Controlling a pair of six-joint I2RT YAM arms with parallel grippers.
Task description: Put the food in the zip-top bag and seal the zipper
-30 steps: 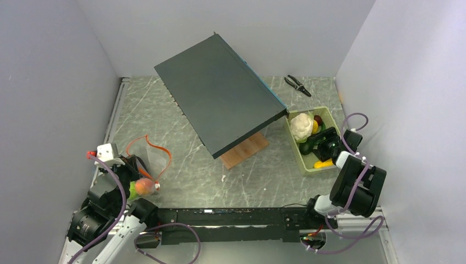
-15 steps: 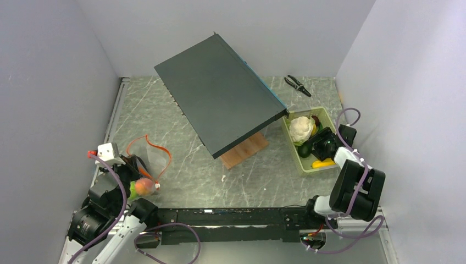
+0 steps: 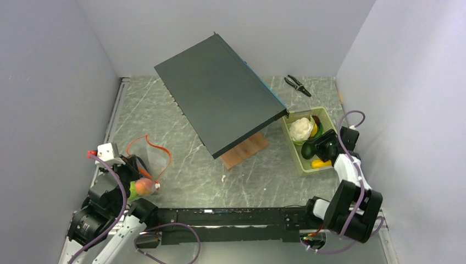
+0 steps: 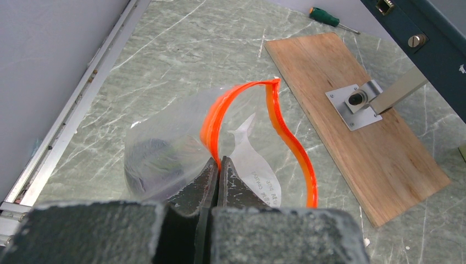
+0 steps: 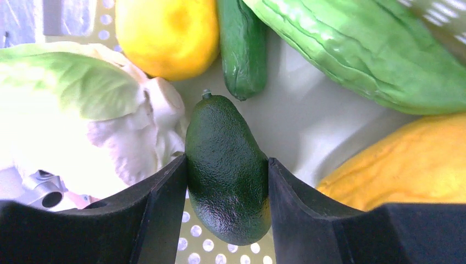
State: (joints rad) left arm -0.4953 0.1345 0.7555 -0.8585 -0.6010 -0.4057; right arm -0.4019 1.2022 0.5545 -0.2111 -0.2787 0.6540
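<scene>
The clear zip-top bag [image 4: 165, 154] hangs open over the table at the left [image 3: 156, 162], something dark and green inside it. My left gripper [image 4: 220, 162] is shut on its orange-red zipper [image 4: 291, 146]. A round orange piece [image 3: 144, 187] sits beside the left arm. In the pale green tray [image 3: 294, 154] at the right lies more food: white cauliflower [image 5: 110, 137], a yellow lemon [image 5: 167, 33], a cucumber [image 5: 242, 49]. My right gripper [image 5: 227, 165] reaches down into the tray [image 3: 324, 144]. Both of its fingers press the sides of a dark green avocado [image 5: 226, 170].
A large dark panel [image 3: 220, 93] stands tilted on a wooden board [image 3: 244, 151] mid-table. Black pliers [image 3: 297, 84] lie at the back right, a green-handled screwdriver [image 4: 329, 17] beyond the board. Walls close in on three sides.
The right gripper's jaws have narrowed onto the avocado, and the arm has shifted a little over the tray. The left gripper and the bag have not moved.
</scene>
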